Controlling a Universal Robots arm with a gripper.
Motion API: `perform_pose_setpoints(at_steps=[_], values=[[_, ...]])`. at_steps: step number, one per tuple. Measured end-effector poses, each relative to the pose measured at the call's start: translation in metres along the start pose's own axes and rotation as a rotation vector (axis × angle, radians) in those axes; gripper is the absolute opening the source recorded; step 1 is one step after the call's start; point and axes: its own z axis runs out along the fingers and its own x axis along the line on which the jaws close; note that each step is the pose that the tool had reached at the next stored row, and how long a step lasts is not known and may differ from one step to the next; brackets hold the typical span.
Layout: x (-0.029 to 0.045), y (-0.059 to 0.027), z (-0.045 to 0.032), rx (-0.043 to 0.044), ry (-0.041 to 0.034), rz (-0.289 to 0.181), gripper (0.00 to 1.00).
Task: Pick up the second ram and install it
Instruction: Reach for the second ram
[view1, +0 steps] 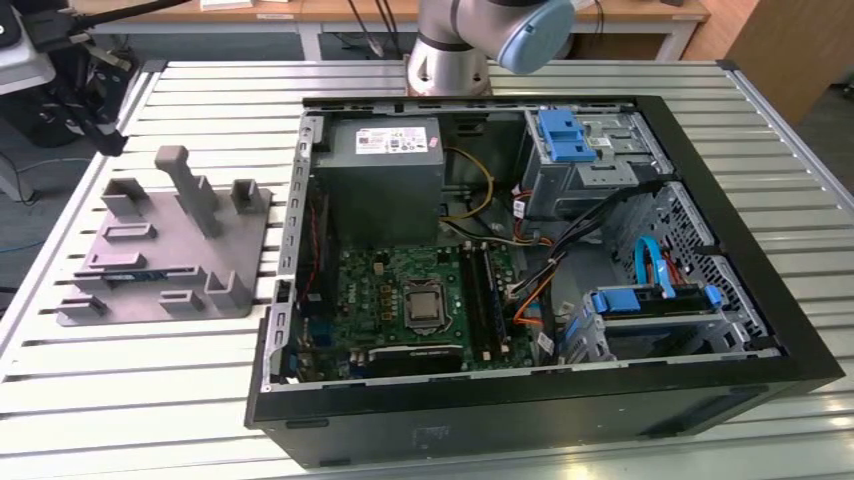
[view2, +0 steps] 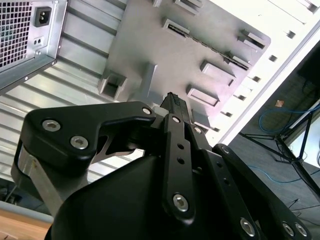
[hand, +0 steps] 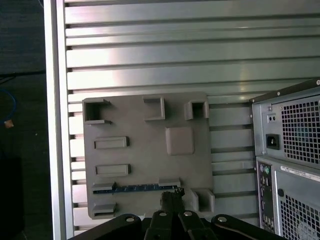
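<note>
- Exterior view takes in the whole bench: slatted table (view1: 134, 400), open PC case (view1: 534, 425) centre-right of the frame, grey plate (view1: 220, 255) at the exterior view's left, and the arm (view1: 461, 45) rising out at top centre.
- That view looks down into the case: green board (view1: 400, 290), grey power box (view1: 380, 170), blue drive brackets (view1: 567, 135), loose cables.
- The wrist views see the case from outside, i.e. the back panel (hand: 287, 150) w/ vent grille and power socket.
- First wrist view looks straight down on the plate (hand: 145, 160), so its posts read as flat pockets. In the exterior view they stand upright.
- Gripper (hand: 171, 196) is black, seen from behind its links. Tips are pressed together w/ nothing pinched. Same in the second wrist view (view2: 174, 100).
- Ram stick (hand: 137, 188) sits on its long edge in a plate slot, held btw two grey holders and untouched.
- Stick's look in the first wrist view: slim, long, blue-green edge w/ tiny parts along it.
- In the second wrist view the stick (view2: 207, 47) is a thin dark line. In the exterior view (view1: 138, 275) it's a short blue-green strip at the plate's near-left part, lower left of the frame.
- In the first wrist view the gripper tips appear just beside one end of the stick. They're well above it.
</note>
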Motion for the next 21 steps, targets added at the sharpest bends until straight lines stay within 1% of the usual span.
perform_pose_setpoints(at_steps=[21], values=[[0.0112, -0.0021, 0.0243, 0.0000, 0.0000, 0.000, 0.10]])
